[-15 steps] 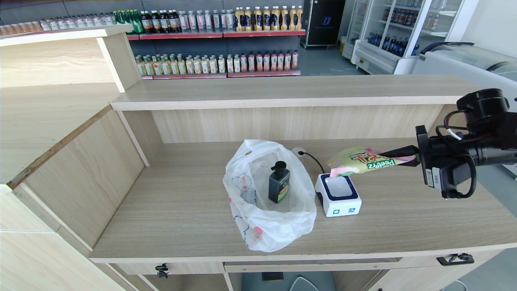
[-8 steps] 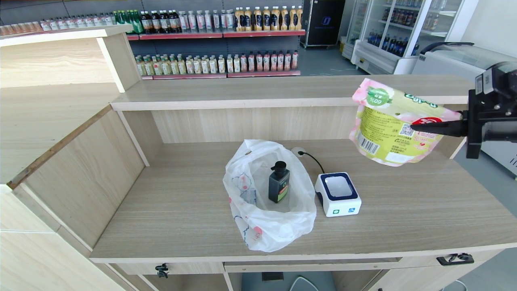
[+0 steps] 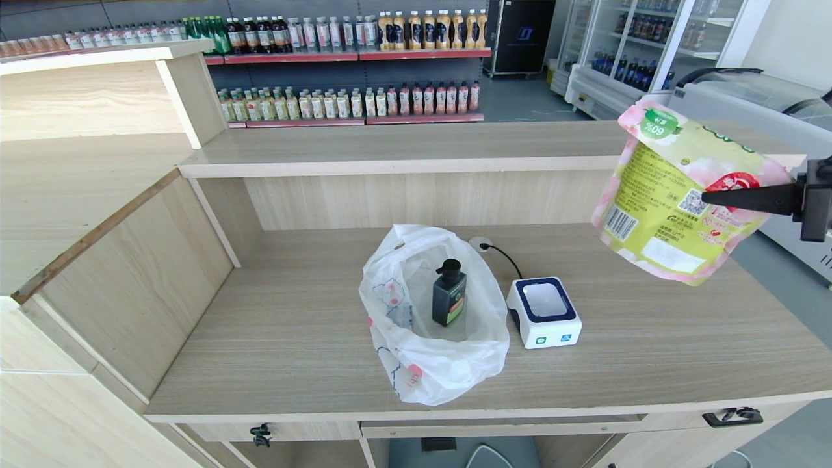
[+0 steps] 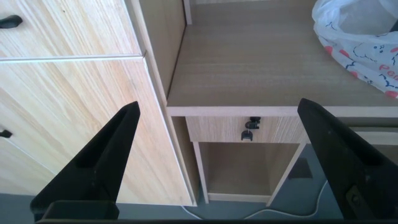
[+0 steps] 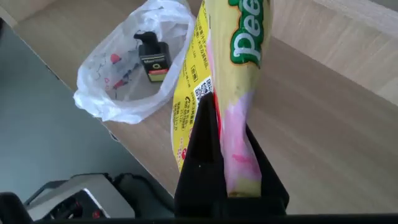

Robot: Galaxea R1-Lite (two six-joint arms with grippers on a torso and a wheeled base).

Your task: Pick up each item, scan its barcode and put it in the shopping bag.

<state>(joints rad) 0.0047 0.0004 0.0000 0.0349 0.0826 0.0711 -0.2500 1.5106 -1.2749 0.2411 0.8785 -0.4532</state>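
Above the counter [image 3: 650, 351], right tool [image 3: 710, 194] clamping pouch [image 3: 656, 201]

Bottle [image 3: 448, 294] stood in shopping bag [image 3: 422, 370], mid-counter [image 3: 292, 338]; scanner [image 3: 543, 313] set just right; pouch [image 3: 669, 195] held above far-right end.

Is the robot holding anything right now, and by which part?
The right gripper pinches the snack pouch near one side edge, holding it in the air. The left gripper is open and empty.

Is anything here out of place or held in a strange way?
The pouch in the right gripper hangs tilted with its print upside down, high and to the right of the scanner, not over it.
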